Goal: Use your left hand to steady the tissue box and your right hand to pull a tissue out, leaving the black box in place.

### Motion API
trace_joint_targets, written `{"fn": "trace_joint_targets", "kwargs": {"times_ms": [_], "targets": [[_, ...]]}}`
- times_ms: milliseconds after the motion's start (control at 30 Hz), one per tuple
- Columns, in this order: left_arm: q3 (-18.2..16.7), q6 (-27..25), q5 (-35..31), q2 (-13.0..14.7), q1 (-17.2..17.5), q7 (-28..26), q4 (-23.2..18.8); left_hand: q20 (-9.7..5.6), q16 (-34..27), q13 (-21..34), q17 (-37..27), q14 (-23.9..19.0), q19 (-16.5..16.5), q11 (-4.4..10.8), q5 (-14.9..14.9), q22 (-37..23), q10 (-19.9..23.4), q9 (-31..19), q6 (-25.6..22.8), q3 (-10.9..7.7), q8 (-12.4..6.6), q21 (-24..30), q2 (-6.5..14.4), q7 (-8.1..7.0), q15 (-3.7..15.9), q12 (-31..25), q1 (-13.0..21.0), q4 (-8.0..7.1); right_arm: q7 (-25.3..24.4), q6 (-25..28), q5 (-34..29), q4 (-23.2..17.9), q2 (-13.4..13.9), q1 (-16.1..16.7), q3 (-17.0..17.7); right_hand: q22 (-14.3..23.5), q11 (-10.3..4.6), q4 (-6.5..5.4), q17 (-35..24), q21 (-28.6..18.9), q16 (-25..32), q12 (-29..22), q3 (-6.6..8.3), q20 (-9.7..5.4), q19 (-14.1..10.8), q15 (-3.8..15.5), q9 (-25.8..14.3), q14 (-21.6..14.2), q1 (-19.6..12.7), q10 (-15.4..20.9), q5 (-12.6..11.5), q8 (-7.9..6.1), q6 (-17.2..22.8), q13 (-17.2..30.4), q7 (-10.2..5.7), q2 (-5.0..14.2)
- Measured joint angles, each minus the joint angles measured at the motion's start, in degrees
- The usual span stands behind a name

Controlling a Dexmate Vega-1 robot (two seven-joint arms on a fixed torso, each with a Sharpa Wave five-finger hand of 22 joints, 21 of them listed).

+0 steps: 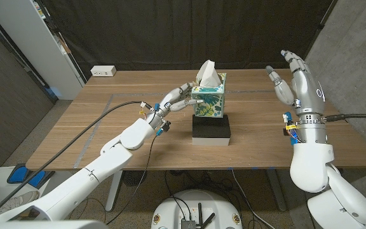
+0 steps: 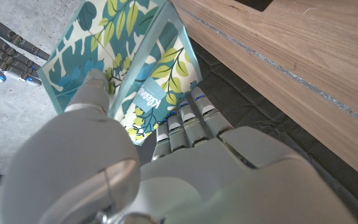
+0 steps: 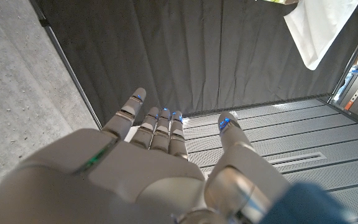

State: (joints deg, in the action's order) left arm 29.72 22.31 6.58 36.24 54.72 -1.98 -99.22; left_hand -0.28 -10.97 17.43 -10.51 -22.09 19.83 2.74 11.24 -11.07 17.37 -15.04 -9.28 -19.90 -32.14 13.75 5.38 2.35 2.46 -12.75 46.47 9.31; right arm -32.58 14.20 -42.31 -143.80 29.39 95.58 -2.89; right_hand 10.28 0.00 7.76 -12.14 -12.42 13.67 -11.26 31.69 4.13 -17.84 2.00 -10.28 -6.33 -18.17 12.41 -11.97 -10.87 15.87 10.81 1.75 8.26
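On the wooden desk (image 1: 94, 121), a black box (image 1: 211, 130) sits beneath the lifted leaf-printed tissue box (image 1: 210, 100), a white tissue (image 1: 208, 74) standing out of its top. Your left hand (image 1: 173, 100) grips the tissue box's side. Your right hand (image 1: 294, 79) hangs raised to its right, well apart, fingers spread, holding nothing. The carton's white lettering reads Kleenex.

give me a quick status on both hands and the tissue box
Left hand grips tissue box in the air above black box. Right hand open, raised beside it. Tissue unpulled, path clear.
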Motion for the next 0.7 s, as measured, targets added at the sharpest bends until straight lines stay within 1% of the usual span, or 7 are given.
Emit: {"fn": "trace_joint_targets", "kwargs": {"times_ms": [167, 267, 367, 567, 700], "targets": [[0.0, 0.1, 0.0, 0.0, 0.0, 0.0, 0.0, 0.00, 0.0, 0.0, 0.0, 0.0, 0.0, 0.00, 0.0, 0.0, 0.0, 0.0, 0.0, -0.17, 0.12, 0.0, 0.0, 0.00, 0.00, 0.0, 0.0, 0.14, -0.2, 0.1, -0.4, 0.0, 0.2, 0.0, -0.5, 0.0, 0.00, 0.10, -0.3, 0.0, 0.5, 0.0, -0.10, 0.01, 0.0, 0.26, 0.0, -0.3, 0.1, 0.0, 0.0, 0.00, 0.0, 0.0, 0.00, 0.13], [0.0, 0.2, 0.0, 0.0, 0.0, 0.0, 0.0, 0.00, 0.0, 0.0, 0.0, 0.0, 0.0, 0.00, -0.1, 0.0, 0.0, 0.0, 0.0, -0.30, 0.03, 0.0, 0.0, 0.00, 0.00, 0.0, 0.0, 0.15, -0.2, 0.1, -0.9, 0.0, 0.4, -0.1, -0.7, 0.0, 0.00, 0.18, -0.3, 0.0, 0.5, 0.0, -0.18, 0.31, 0.3, 0.26, 0.0, -0.3, 0.1, 0.0, 0.0, 0.00, 0.0, 0.0, 0.00, 0.13], [0.0, 0.2, 0.0, 0.0, 0.0, 0.0, 0.0, 0.00, 0.0, 0.0, 0.0, 0.0, 0.0, 0.00, -0.1, 0.0, 0.0, 0.0, 0.0, -0.30, -0.08, 0.0, -0.1, 0.00, 0.00, 0.0, 0.0, 0.14, -0.2, 0.1, -1.2, 0.0, 0.6, -0.2, -0.9, 0.0, -0.22, 0.17, -0.3, 0.0, 0.5, 0.0, -0.17, 0.30, 0.3, 0.26, 0.0, -0.3, 0.1, 0.2, 0.0, 0.00, 0.3, 0.0, -0.31, 0.13], [0.0, 0.2, 0.0, 0.0, 0.2, -0.1, 0.0, 0.00, 0.0, 0.0, 0.0, 0.0, 0.0, 0.00, -0.2, 0.0, 0.0, 0.2, 0.0, -0.30, -0.30, 0.0, -0.2, 0.00, 0.00, 0.0, -0.1, 0.14, -0.2, 0.1, -1.5, 0.0, 1.0, -0.4, -1.4, 0.0, -0.31, 0.17, -0.3, 0.0, 0.5, 0.0, -0.17, 0.29, 0.3, 0.26, 0.0, -0.3, 0.1, 0.3, 0.0, 0.00, 0.3, 0.0, -0.31, 0.13], [0.0, 0.3, -0.1, 0.0, 0.3, -0.1, -0.1, 0.00, 0.0, 0.0, 0.0, 0.0, 0.0, 0.00, -0.2, 0.0, 0.0, 0.2, 0.0, -0.30, -0.30, 0.0, -0.2, 0.00, 0.00, 0.0, -0.1, 0.15, 0.1, 0.1, -1.7, -0.1, 1.2, -0.6, -1.6, 0.0, -0.31, 0.40, -0.3, 0.0, 0.5, 0.0, -0.40, 0.29, 0.3, 0.26, 0.0, -0.3, 0.1, 0.3, 0.0, 0.00, 0.3, 0.0, -0.31, 0.13]]}}
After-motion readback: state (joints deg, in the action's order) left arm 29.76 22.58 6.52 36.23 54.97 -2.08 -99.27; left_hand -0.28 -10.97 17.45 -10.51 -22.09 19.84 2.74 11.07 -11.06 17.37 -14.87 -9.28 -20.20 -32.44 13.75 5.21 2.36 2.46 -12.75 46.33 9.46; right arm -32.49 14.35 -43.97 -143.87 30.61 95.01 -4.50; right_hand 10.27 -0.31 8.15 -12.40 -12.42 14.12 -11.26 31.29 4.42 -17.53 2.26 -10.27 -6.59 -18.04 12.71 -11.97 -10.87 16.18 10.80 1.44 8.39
